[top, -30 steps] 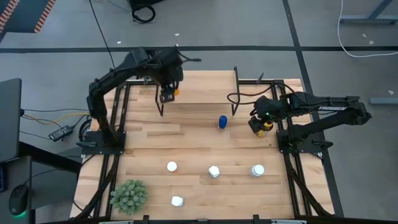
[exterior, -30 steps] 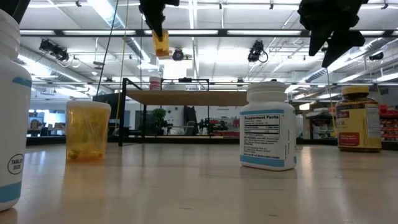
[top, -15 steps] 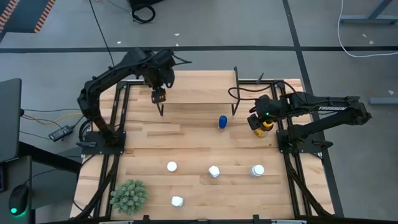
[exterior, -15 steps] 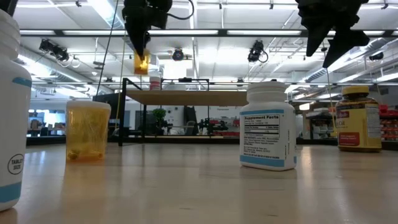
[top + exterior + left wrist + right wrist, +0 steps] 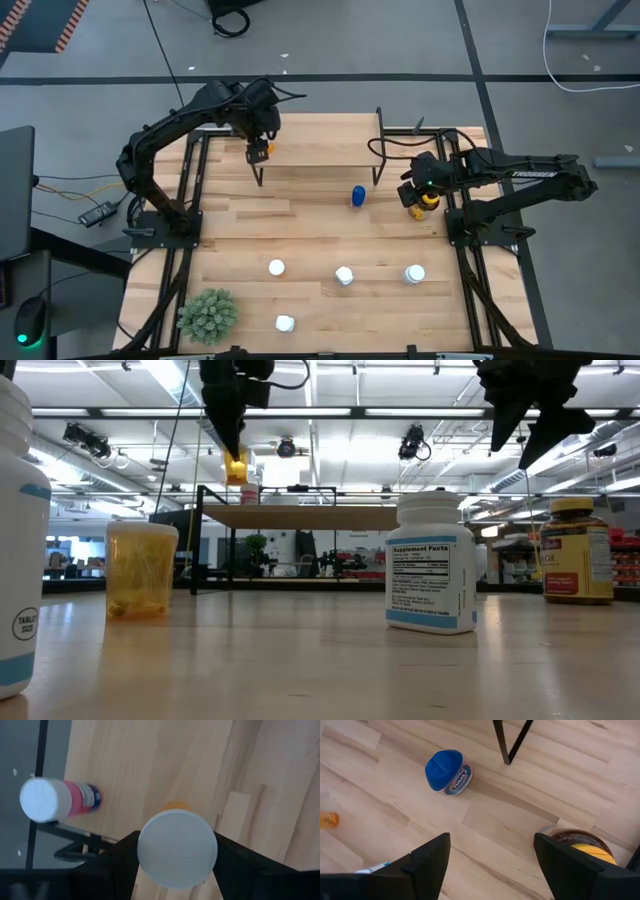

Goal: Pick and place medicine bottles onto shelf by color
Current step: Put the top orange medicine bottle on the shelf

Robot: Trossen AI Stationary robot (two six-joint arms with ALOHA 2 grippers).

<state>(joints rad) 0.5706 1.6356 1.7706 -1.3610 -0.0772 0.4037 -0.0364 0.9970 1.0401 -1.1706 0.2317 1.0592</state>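
Counting four white-capped bottles (image 5: pixel 344 275) upright on the near half of the tabletop (image 5: pixel 240 230), toward 6 o'clock, long axes vertical, caps up. Seen level across the table: a white bottle (image 5: pixel 432 565) printed "Supplement Facts", an orange translucent bottle (image 5: pixel 141 570), and at the near edge a white bottle with a blue band (image 5: pixel 20 540) reading "TABLET SIZE". Also near, at 7 o'clock, one green spiky plant (image 5: pixel 208 313).

Farther in, near the centre: one blue bottle (image 5: pixel 358 196), cap up, label hard to read, possibly "TUMS". At 3 o'clock of it, one amber yellow-capped bottle (image 5: pixel 428 203), upright, label text too small to read. Directly above that, the right gripper (image 5: pixel 420 188), jaws spread wide, holding nothing.

Farthest, at 12 o'clock: the one shelf (image 5: pixel 320 150). At its 9 o'clock end, the left gripper (image 5: pixel 258 152), jaws clamped on one orange bottle (image 5: pixel 177 847); long axis vertical, white cap pointing up at the wrist, base hanging just above the board. Just beside, one pink bottle (image 5: pixel 60 800) standing upright on the board, white cap up.
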